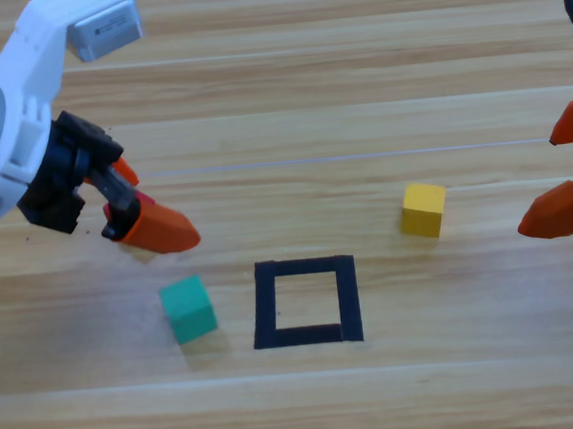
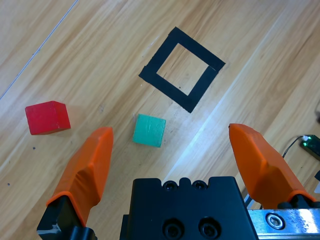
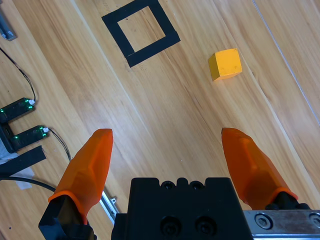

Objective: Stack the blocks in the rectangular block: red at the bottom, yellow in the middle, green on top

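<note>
Both claws gape beside the bare rectangular block [image 1: 305, 301].

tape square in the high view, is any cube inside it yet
No, the black tape square encloses only bare wood; the teal-green cube sits to its left and the yellow cube up to its right.

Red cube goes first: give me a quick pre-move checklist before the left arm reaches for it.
1. Black tape square empty inside: ok.
2. Small red cube located: ok in the left wrist view; hidden under the arm in the high view.
3. Left gripper open, nothing held: ok.
4. Left gripper centred on red cube: not ok; the teal-green cube lies nearer its centre line.
5. Right gripper open, parked at the right edge: ok.
6. Small yellow cube outside the square, clear of the path: ok.
</note>
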